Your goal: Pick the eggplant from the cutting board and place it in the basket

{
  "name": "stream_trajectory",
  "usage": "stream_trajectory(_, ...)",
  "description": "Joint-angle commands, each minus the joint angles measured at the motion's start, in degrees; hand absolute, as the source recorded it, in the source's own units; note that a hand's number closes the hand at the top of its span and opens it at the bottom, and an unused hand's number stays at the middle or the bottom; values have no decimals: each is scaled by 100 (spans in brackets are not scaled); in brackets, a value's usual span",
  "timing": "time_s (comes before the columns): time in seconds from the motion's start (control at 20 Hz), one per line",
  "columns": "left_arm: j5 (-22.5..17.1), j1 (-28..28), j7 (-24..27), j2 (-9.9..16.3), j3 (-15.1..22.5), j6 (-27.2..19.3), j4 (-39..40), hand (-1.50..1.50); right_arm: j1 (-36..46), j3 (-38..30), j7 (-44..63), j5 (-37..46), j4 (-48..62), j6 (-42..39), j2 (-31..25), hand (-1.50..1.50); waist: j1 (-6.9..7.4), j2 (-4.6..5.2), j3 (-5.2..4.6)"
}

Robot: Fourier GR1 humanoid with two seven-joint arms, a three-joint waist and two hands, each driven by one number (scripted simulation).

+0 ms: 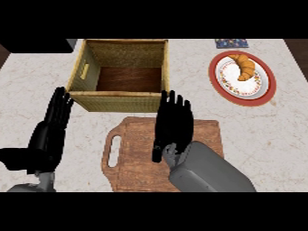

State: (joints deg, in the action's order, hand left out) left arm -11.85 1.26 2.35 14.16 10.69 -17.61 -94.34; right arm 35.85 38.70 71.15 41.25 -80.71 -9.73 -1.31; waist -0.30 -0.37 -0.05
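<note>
Right hand (173,124): over the cutting board (133,169), fingers straight and spread, pointing toward the basket; holding nothing visible.
Left hand (49,131): left of the cutting board, open, fingers up, resting.
Eggplant: not visible; it may lie under the right hand or forearm on the cutting board, or be elsewhere. Cannot tell.
Basket (116,100): just beyond the cutting board; dark floor showing, no eggplant seen inside.
Plate (266,92): beyond and right of the cutting board, bearing a croissant (244,66).
Risk: closing blind over a hidden target could nudge it off the cutting board.
</note>
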Motion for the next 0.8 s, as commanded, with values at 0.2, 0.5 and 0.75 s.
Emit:
stream_trajectory(0.2, -25, -93, -54, 1, -68, 81, -149, 0, -208, 136, 1222, 493, 206, -16, 125, -150, 84, 16, 3)
stream_trajectory(0.5, 20, -49, -205, -52, -38, 112, -224, 0, -358, 87, 1018, 581, 273, 231, 125, -150, 83, 28, 4)
stream_trajectory(0.75, 44, -102, 162, -104, -103, 251, -18, 0, -622, -170, 680, 752, 377, 43, 125, -150, 42, 29, 1)
